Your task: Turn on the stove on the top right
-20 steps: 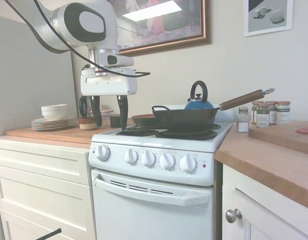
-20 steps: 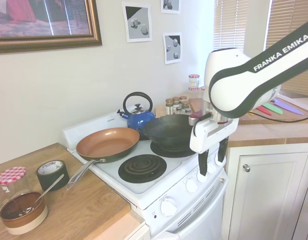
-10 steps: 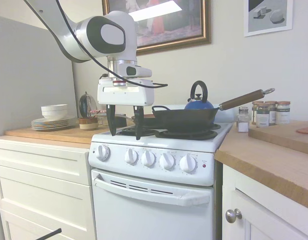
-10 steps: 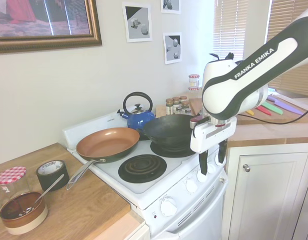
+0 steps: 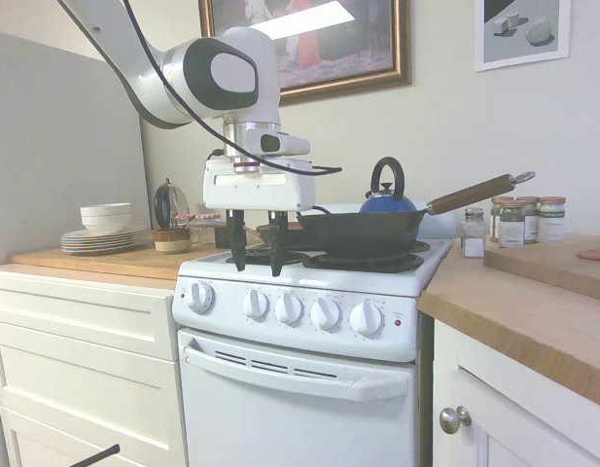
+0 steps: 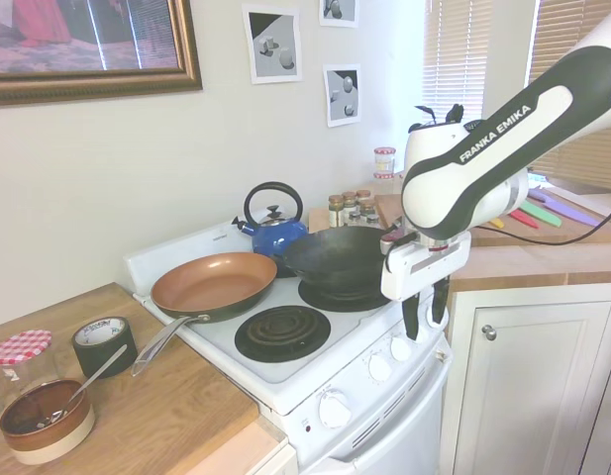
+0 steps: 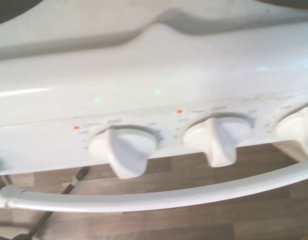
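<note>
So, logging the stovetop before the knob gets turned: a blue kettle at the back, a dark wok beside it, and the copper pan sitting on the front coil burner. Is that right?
Not quite. The copper pan sits on the rear burner, left of the blue kettle; the front coil burner is bare, as the second exterior view shows. The dark wok is beside the kettle, as you said.

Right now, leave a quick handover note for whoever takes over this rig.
Gripper: open, empty, pointing down above the stove's knob panel, over the left knobs in the first exterior view, touching none.
Knobs: five in a row on the front panel; no knob gripped.
On the burners: black wok, copper pan, blue kettle.
Done: approach only.
Left: pick the top right burner's knob, grip it, turn it.
</note>
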Tool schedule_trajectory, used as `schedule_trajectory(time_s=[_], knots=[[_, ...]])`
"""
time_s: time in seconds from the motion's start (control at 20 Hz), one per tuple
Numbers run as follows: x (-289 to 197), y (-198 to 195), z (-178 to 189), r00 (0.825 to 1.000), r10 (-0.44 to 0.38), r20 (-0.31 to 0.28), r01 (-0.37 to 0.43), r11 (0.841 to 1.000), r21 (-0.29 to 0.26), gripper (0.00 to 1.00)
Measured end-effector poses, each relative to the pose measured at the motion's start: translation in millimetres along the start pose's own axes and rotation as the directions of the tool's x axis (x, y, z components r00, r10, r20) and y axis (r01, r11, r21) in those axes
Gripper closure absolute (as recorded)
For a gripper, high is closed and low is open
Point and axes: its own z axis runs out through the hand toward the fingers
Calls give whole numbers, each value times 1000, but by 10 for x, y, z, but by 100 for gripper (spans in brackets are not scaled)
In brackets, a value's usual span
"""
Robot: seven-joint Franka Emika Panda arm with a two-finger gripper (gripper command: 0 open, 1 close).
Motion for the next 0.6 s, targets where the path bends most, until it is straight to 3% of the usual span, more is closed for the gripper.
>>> schedule_trajectory(time_s=[0.6], knots=[[173, -32, -32, 1000, 10, -16, -10, 1000, -2, 100]])
